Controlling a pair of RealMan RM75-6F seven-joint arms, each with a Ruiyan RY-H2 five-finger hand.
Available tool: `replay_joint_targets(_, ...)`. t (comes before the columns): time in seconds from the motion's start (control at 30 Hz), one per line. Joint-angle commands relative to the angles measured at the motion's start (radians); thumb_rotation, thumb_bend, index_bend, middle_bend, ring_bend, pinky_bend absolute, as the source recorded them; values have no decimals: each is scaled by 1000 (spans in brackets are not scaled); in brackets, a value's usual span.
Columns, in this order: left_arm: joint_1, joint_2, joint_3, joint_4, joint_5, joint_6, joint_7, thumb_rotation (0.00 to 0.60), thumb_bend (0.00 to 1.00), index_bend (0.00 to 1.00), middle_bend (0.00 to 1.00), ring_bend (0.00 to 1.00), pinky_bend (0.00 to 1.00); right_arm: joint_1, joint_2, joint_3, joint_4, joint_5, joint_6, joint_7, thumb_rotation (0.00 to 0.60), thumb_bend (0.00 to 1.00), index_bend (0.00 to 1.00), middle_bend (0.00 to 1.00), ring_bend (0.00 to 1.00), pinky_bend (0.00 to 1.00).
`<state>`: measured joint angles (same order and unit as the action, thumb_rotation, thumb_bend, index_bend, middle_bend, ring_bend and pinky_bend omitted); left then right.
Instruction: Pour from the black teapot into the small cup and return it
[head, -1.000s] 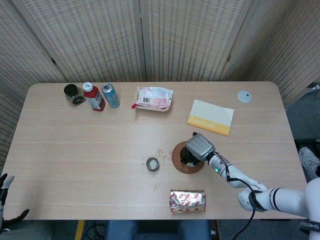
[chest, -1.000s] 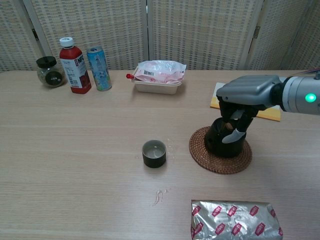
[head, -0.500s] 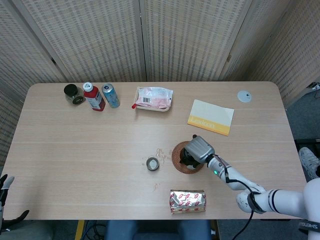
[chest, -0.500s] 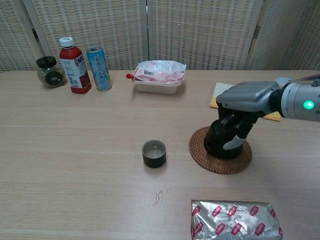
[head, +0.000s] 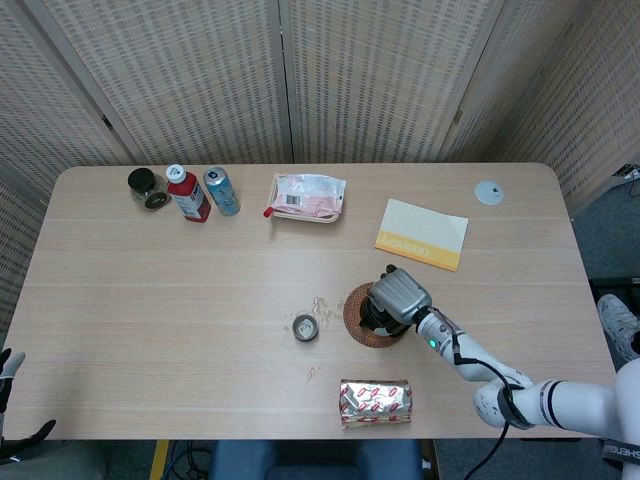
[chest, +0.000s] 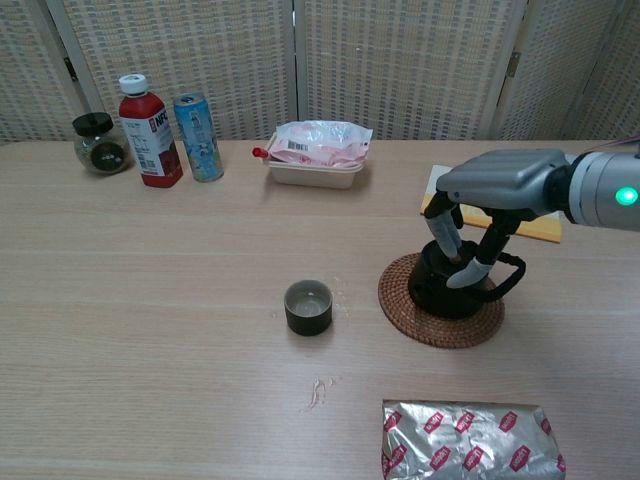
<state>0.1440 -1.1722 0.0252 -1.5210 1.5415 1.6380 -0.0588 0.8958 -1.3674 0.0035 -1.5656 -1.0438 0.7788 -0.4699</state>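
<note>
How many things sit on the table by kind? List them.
Drink containers: 2 – red bottle, blue can
Jars: 1
Tea things: 3 – black teapot, small cup, woven coaster
Food packs: 2
Yellow booklet: 1
Small disc: 1
Total: 10

Seen from high above in the head view, the whole counter (head: 150, 290) spreads out toward a woven screen (head: 300, 70) at its far edge, everything small and distant. The chest view sits low and close at the near edge, facing the same screen across the wood. Both take in the black teapot (chest: 455, 285) on its woven mat (chest: 440, 322), the small cup (chest: 308, 306) and the right hand (chest: 490, 190).
</note>
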Motion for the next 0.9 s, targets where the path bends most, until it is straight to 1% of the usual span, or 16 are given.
replay_joint_targets(0.03, -2, 3, -2, -2, 1, -1, 1, 600, 139, 35, 0, 2, 0, -24, 28, 10, -33, -7, 46, 10, 392, 0, 463, 402, 277, 194)
replay_joint_targets(0.13, -8, 9, -6, -6, 1, -3, 1, 600, 139, 35, 0, 2, 0, -56, 66, 20, -74, -8, 102, 25, 404, 0, 463, 402, 277, 194)
replay_joint_targets(0.27, -19, 16, -12, -12, 4, -11, 4, 600, 139, 35, 0, 2, 0, -109, 120, 22, -127, -16, 187, 35, 466, 0, 463, 406, 277, 193)
replay_joint_targets(0.37, -29, 21, -16, -18, 8, -17, 7, 600, 139, 35, 0, 3, 0, -167, 161, 14, -171, -39, 282, 30, 530, 0, 463, 415, 277, 193)
replay_joint_targets(0.43, -37, 25, -18, -24, 9, -26, 11, 600, 139, 35, 0, 2, 0, -216, 187, 4, -198, -69, 357, 38, 579, 3, 463, 415, 277, 193)
replay_joint_targets(0.5, -47, 30, -19, -33, 9, -38, 18, 600, 139, 35, 0, 2, 0, -268, 209, -11, -214, -114, 432, 50, 599, 8, 463, 415, 277, 193)
replay_joint_targets(0.6, -61, 35, -21, -49, 9, -58, 27, 600, 139, 35, 0, 2, 0, -347, 229, -39, -221, -178, 532, 74, 600, 5, 452, 413, 277, 193)
replay_joint_targets(0.7, -75, 37, -22, -65, 10, -75, 43, 600, 139, 35, 0, 2, 0, -426, 248, -65, -229, -231, 621, 109, 600, 0, 398, 394, 274, 193)
replay_joint_targets(0.8, -89, 37, -24, -80, 14, -88, 56, 600, 139, 35, 0, 2, 0, -505, 261, -86, -228, -279, 712, 138, 600, 0, 357, 363, 248, 193)
replay_joint_targets(0.9, -100, 34, -30, -87, 19, -90, 61, 600, 139, 35, 0, 2, 0, -572, 269, -98, -224, -303, 782, 162, 585, 0, 346, 353, 238, 193)
